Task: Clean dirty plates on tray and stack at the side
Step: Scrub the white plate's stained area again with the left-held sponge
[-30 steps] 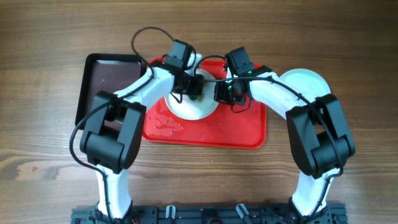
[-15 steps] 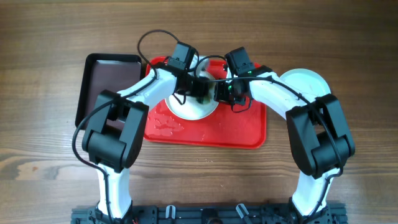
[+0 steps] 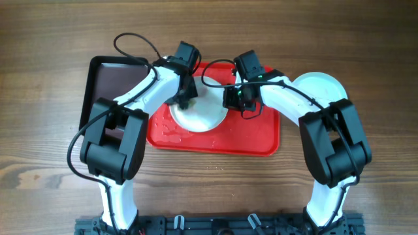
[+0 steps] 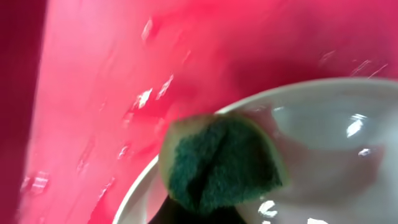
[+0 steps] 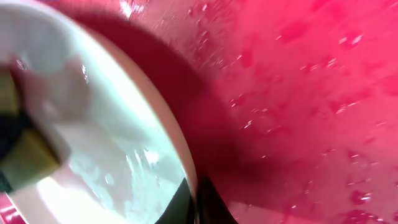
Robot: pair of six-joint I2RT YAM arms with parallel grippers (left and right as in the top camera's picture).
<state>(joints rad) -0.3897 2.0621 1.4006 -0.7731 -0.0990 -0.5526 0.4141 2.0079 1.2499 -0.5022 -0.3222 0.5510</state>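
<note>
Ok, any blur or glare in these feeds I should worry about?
Overhead: sharp, evenly lit, though the plate is partly hidden. Left wrist: soft and blurred, glints on the wet tray, sponge readable. Right wrist: blurred too, bright specks across tray.

**OCCLUDED AND UNRESOLVED AREAS**

Overhead view: the left arm (image 3: 147,88) covers the near-right portion of the black tray (image 3: 98,78). The right arm (image 3: 294,98) covers the left part of the side plate (image 3: 326,83), so the stack count is indeterminate. Both arms hide parts of the red tray (image 3: 261,140) along its far edge.

Left wrist view: blurred. The sponge (image 4: 221,162) is just above the bottom edge, and the white plate (image 4: 336,118) is cut by the right edge.

Right wrist view: blurred. The white plate is cut at the left and bottom edges.
</note>
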